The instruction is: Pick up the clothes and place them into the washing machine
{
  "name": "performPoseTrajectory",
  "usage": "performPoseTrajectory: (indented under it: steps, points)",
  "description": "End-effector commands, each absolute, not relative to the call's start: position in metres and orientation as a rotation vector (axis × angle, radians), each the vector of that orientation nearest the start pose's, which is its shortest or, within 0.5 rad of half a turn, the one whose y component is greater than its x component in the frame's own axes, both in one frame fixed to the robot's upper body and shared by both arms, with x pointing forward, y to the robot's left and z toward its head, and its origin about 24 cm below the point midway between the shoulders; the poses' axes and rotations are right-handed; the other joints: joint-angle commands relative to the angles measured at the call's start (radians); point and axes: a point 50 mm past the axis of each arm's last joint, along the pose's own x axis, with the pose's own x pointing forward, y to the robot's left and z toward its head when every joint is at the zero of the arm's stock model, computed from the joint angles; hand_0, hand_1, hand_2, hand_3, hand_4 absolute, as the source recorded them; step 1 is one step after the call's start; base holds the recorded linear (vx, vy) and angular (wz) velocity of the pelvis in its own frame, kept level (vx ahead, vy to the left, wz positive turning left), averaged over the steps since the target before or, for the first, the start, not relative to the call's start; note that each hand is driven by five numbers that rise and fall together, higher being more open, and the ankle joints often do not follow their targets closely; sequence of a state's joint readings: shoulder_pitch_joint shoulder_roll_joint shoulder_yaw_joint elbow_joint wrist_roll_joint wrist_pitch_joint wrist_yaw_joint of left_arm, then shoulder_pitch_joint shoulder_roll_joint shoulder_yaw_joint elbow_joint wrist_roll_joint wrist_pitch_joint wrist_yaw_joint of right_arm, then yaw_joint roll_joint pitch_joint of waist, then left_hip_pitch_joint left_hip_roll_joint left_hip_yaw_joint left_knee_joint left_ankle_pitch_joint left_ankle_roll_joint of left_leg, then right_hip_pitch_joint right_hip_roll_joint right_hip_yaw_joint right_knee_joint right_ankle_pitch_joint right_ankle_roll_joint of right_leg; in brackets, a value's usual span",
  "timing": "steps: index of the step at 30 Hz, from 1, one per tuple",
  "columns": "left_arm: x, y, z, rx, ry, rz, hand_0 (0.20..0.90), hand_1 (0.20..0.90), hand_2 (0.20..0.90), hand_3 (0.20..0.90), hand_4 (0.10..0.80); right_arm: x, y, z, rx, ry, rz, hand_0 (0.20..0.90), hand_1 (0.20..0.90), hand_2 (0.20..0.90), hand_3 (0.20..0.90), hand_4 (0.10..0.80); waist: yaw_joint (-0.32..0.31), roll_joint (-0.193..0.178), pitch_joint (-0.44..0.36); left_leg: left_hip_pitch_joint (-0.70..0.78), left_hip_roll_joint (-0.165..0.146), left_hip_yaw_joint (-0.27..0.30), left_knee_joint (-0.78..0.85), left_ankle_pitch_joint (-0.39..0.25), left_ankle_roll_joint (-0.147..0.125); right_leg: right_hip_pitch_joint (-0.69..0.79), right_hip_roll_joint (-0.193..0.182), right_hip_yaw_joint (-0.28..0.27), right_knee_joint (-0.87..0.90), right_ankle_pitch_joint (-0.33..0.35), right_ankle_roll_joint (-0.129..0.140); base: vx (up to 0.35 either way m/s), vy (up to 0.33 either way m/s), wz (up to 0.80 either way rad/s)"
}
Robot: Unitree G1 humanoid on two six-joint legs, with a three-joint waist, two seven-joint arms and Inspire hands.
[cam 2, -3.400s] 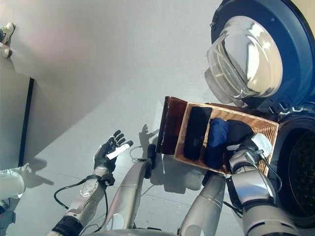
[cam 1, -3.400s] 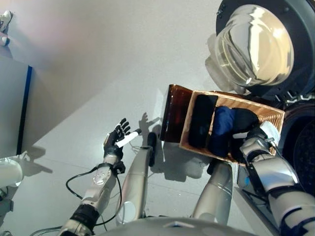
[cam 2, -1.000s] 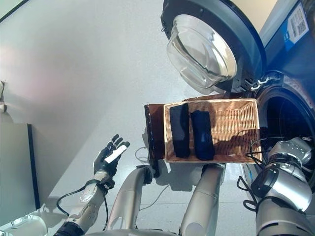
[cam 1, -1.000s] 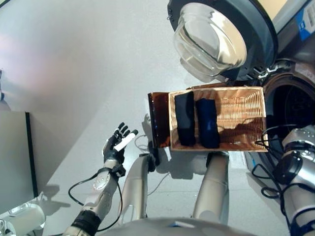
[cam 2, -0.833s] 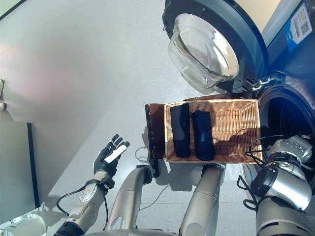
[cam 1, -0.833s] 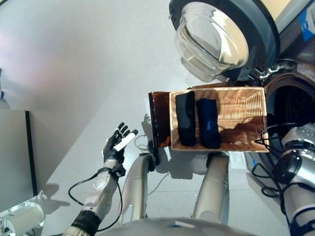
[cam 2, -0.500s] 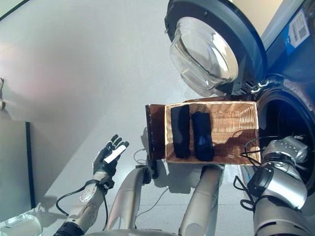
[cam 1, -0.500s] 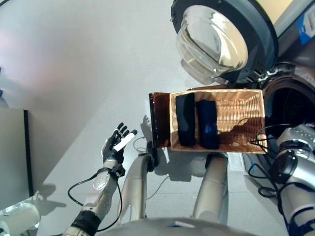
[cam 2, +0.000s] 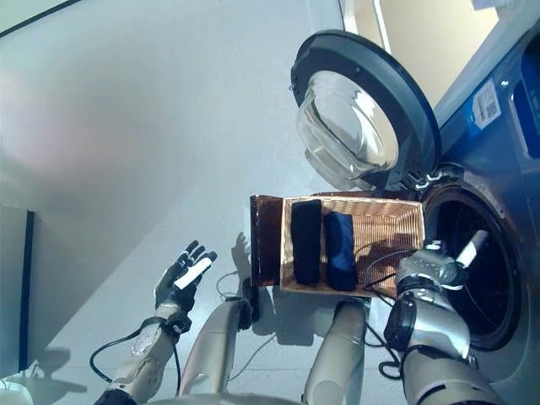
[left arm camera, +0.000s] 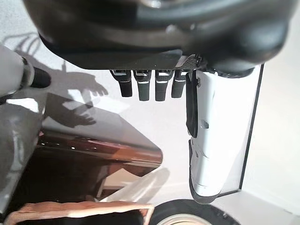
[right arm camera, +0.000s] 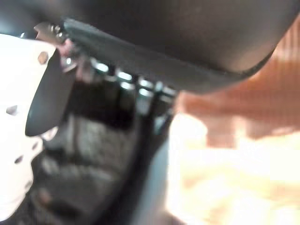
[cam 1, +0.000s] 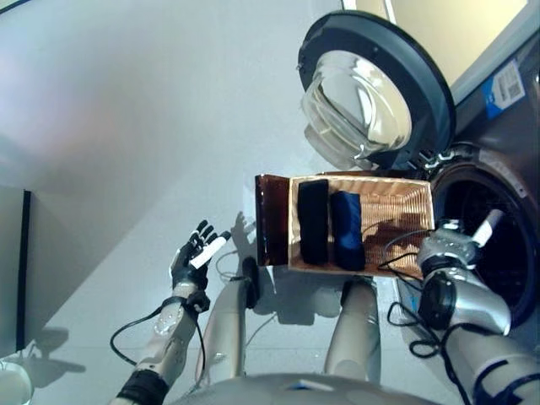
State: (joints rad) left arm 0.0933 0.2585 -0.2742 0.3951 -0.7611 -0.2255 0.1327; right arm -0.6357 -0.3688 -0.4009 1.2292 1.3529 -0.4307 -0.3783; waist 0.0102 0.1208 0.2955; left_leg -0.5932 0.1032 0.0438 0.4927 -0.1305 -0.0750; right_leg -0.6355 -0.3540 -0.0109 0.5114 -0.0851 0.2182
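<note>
Nearest, the left robot hand (cam 1: 192, 256) is held over the floor (cam 1: 126, 126) with its fingers spread straight, nothing in it, well apart from the work. The right robot hand (cam 2: 434, 260) is seen at the mouth of the washing machine (cam 2: 485, 278), its white-covered thumb pointing into the dark drum. Whether its fingers are apart or together cannot be told, and no cloth can be made out in it with certainty; its own wrist view is too unclear to settle this.

Beyond the hands, a wicker basket (cam 1: 405, 202) is set just beside the drum opening. Two folded clothes are left in it, side by side: a black garment (cam 1: 313, 221) and a dark blue garment (cam 1: 346, 229) touching it. The rest of the basket is bare.

Farthest, the round glass door (cam 1: 359, 105) is swung fully open above the basket.

A risk is judged here: on withdrawal the right arm could be caught on the drum rim or the basket could be knocked aside, being so close.
</note>
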Motion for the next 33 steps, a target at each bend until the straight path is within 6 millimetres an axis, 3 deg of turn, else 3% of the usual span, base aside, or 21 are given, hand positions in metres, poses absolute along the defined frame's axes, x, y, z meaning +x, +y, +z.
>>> performPoseTrajectory:
  steps: [1, 5, 10, 17, 23, 26, 28, 30, 33]
  points:
    - [0.215, 0.21, -0.036, -0.364, 0.226, 0.245, 0.9, 0.9, 0.9, 0.9, 0.8, 0.279, -0.331, -0.005, 0.976, 0.04, -1.198, 0.9, 0.9, 0.9, 0.9, 0.8, -0.007, -0.05, -0.014, 0.1, 0.012, -0.046, -0.045, -0.019, -0.048, 0.116, -0.022, -0.011, -0.148, 0.146, -0.023, 0.079, -0.03, 0.05]
    - [0.211, 0.214, -0.043, -0.341, 0.242, 0.271, 0.9, 0.9, 0.9, 0.9, 0.8, 0.262, -0.3, -0.042, 0.839, 0.224, -1.125, 0.9, 0.9, 0.9, 0.9, 0.8, -0.007, -0.083, -0.031, 0.182, 0.015, -0.053, -0.141, 0.019, -0.054, 0.222, -0.023, -0.048, -0.254, 0.18, -0.015, 0.107, -0.039, 0.06]
    - [0.207, 0.218, -0.049, -0.316, 0.269, 0.296, 0.9, 0.9, 0.9, 0.9, 0.8, 0.249, -0.275, -0.068, 0.71, 0.389, -1.036, 0.9, 0.9, 0.9, 0.9, 0.8, -0.004, -0.106, -0.046, 0.252, 0.021, -0.056, -0.221, 0.05, -0.059, 0.308, -0.022, -0.079, -0.339, 0.213, -0.006, 0.07, -0.02, 0.03]
    - [0.202, 0.222, -0.057, -0.282, 0.3, 0.319, 0.9, 0.9, 0.9, 0.9, 0.8, 0.239, -0.249, -0.087, 0.549, 0.533, -0.907, 0.9, 0.9, 0.9, 0.9, 0.8, 0.006, -0.126, -0.082, 0.358, 0.047, -0.054, -0.349, 0.108, -0.069, 0.405, -0.007, -0.122, -0.441, 0.253, 0.003, 0.081, -0.019, 0.0]
    - [0.199, 0.226, -0.06, -0.276, 0.31, 0.343, 0.9, 0.9, 0.9, 0.9, 0.8, 0.231, -0.249, -0.092, 0.517, 0.551, -0.895, 0.9, 0.9, 0.9, 0.9, 0.8, 0.009, -0.134, -0.105, 0.404, 0.061, -0.054, -0.385, 0.121, -0.074, 0.441, -0.007, -0.136, -0.447, 0.245, 0.007, 0.06, -0.011, 0.02]
    - [0.199, 0.224, -0.059, -0.26, 0.311, 0.323, 0.9, 0.9, 0.9, 0.9, 0.8, 0.23, -0.247, -0.094, 0.366, 0.607, -0.808, 0.9, 0.9, 0.9, 0.9, 0.8, 0.015, -0.139, -0.102, 0.406, 0.057, -0.059, -0.366, 0.112, -0.074, 0.446, -0.008, -0.135, -0.436, 0.24, 0.006, 0.0, 0.0, 0.0]
    - [0.199, 0.219, -0.061, -0.231, 0.326, 0.295, 0.9, 0.9, 0.9, 0.9, 0.8, 0.229, -0.243, -0.096, 0.04, 0.694, -0.698, 0.9, 0.9, 0.9, 0.9, 0.8, 0.02, -0.14, -0.096, 0.397, 0.05, -0.061, -0.346, 0.103, -0.071, 0.447, -0.01, -0.136, -0.432, 0.239, 0.007, 0.0, 0.0, 0.0]
    - [0.2, 0.217, -0.059, -0.228, 0.315, 0.294, 0.9, 0.9, 0.9, 0.9, 0.8, 0.235, -0.238, -0.093, -0.13, 0.704, -0.64, 0.9, 0.9, 0.9, 0.9, 0.8, 0.024, -0.137, -0.087, 0.386, 0.046, -0.064, -0.329, 0.098, -0.069, 0.445, -0.011, -0.136, -0.429, 0.239, 0.008, -0.025, 0.001, 0.0]
    - [0.204, 0.217, -0.055, -0.227, 0.294, 0.291, 0.9, 0.9, 0.9, 0.9, 0.8, 0.241, -0.236, -0.09, -0.263, 0.719, -0.604, 0.9, 0.9, 0.9, 0.9, 0.8, 0.032, -0.132, -0.077, 0.361, 0.039, -0.07, -0.302, 0.092, -0.068, 0.439, -0.014, -0.14, -0.425, 0.239, 0.009, -0.051, 0.006, 0.0]
